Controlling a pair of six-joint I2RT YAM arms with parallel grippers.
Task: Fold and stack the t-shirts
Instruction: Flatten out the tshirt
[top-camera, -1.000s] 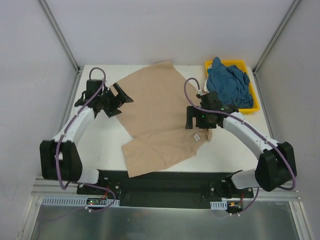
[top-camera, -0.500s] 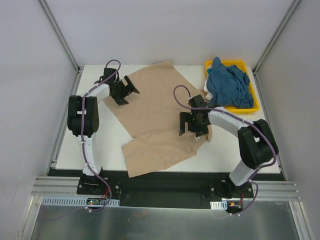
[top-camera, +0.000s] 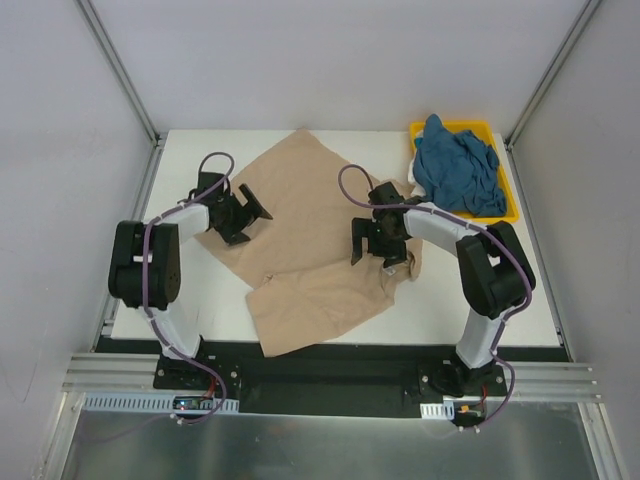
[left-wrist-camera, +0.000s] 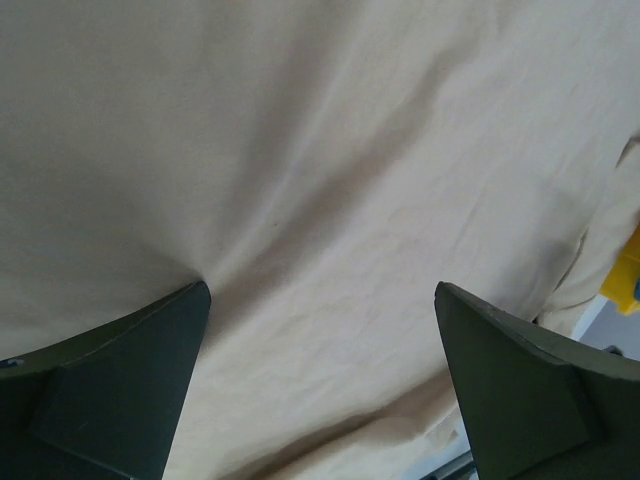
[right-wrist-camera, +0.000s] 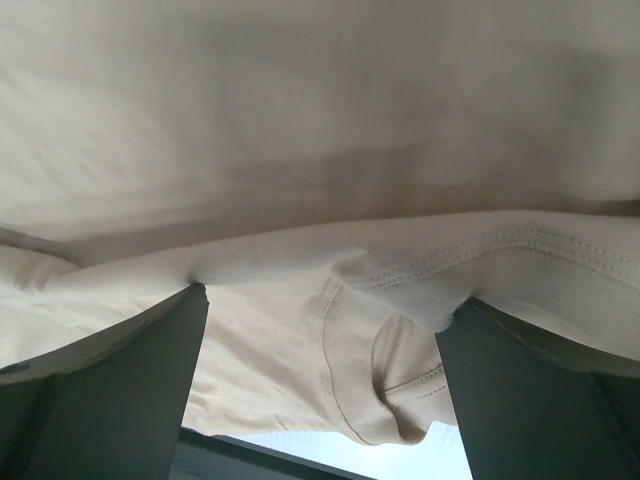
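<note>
The tan-beige t-shirt (top-camera: 300, 225) lies spread and creased on the white table, its collar end at the right. My left gripper (top-camera: 240, 213) is open and sits on the shirt's left edge; in the left wrist view (left-wrist-camera: 320, 385) tan cloth (left-wrist-camera: 300, 180) fills the space between the fingers. My right gripper (top-camera: 376, 240) is open over the collar area; the right wrist view (right-wrist-camera: 320, 385) shows a folded, stitched seam (right-wrist-camera: 350, 350) between the fingers. The teal-blue t-shirt (top-camera: 455, 168) lies crumpled in the yellow tray (top-camera: 512, 205) at the back right.
Bare white table (top-camera: 180, 290) shows to the left and at the front right of the tan shirt. Grey enclosure walls and metal posts stand around the table. A black rail (top-camera: 330, 365) runs along the near edge between the arm bases.
My left gripper has moved down onto the shirt's left edge. My right gripper has moved left over the collar. The shirt's far corner has shifted left.
</note>
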